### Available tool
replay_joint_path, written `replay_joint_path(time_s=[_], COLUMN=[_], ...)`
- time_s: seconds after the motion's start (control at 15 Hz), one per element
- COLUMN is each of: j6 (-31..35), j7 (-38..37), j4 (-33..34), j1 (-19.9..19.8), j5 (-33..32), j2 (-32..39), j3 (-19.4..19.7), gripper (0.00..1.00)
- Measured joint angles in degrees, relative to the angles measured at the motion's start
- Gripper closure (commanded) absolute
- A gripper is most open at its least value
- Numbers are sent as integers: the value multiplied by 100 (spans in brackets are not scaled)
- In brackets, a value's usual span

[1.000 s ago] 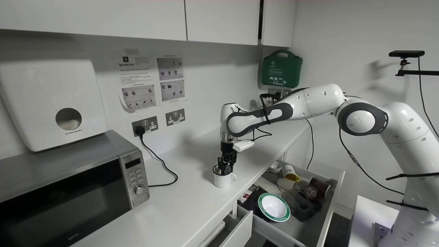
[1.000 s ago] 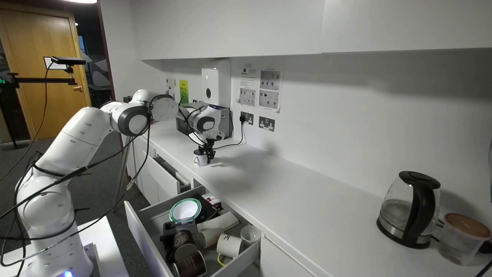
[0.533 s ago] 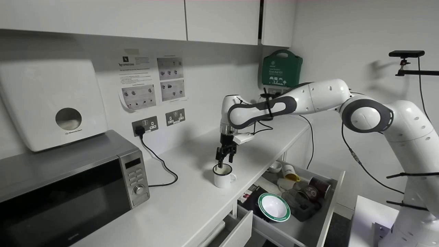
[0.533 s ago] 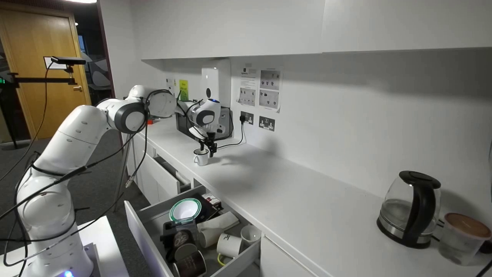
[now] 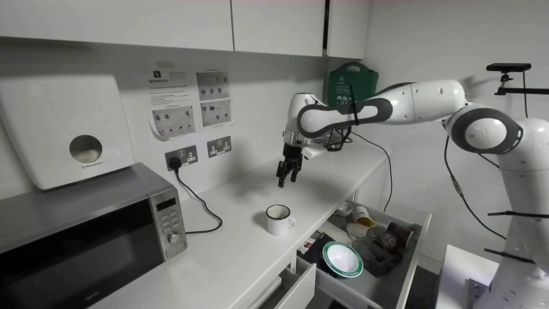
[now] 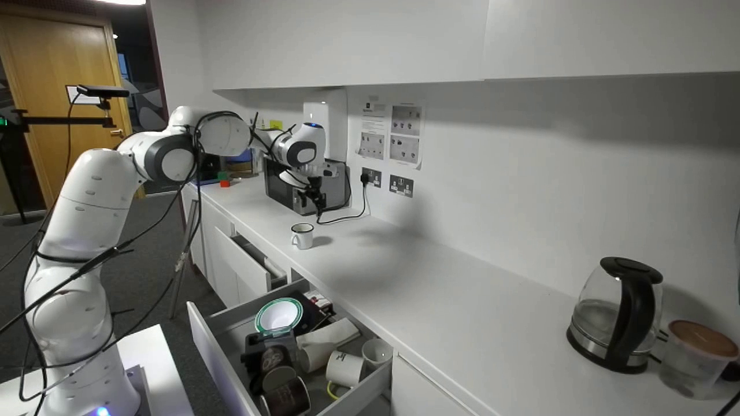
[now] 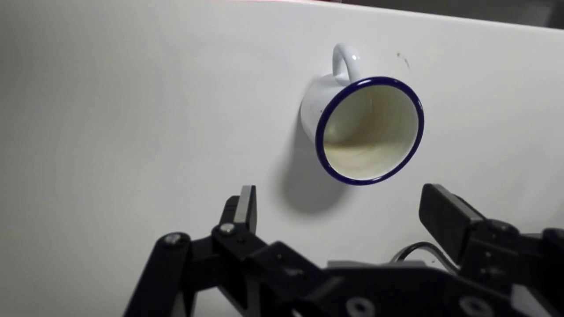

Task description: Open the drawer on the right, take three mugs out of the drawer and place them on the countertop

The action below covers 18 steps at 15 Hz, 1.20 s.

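A white mug point(image 5: 277, 226) with a dark rim and a handle stands upright on the white countertop point(image 6: 462, 323). Above it and apart from it hangs my gripper point(image 5: 287, 183). In the wrist view the two fingers point(image 7: 445, 215) are spread wide with nothing between them, and the mug's blue rim point(image 7: 321, 154) shows beyond the tips. The drawer point(image 6: 214, 358) is pulled out. Inside it lie a white mug with yellow point(image 5: 362, 215), a pale mug point(image 6: 315, 356) and two dark brown mugs point(image 6: 287, 397), the pale one partly covered in an exterior view.
A green-rimmed plate point(image 5: 343, 259), dark objects and a small white bowl point(image 5: 344, 209) share the drawer. A smaller drawer point(image 5: 300, 287) beside it is also pulled out. On the worktop stand a microwave point(image 5: 85, 249), its cable point(image 5: 208, 206), a kettle point(image 6: 621, 318) and a lidded container point(image 6: 696, 358).
One second ago my fingers were at the white mug's rim. They have spread, let go and risen well above it, while the mug has stayed in place.
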<state>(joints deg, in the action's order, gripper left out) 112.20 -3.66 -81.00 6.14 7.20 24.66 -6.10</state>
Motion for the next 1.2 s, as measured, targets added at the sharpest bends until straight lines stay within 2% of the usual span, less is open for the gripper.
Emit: replay_joint_path(time_s=[0.33,0.8,1.2], j6=[197,1181,1898], j7=[673,1650,2571], j4=[-1291,-3378,-5256], j1=[-42,-46,-89], j5=[3,255,833], j2=[-978,-2002,-2841], j3=[12,0,61], gripper=[0,0,0])
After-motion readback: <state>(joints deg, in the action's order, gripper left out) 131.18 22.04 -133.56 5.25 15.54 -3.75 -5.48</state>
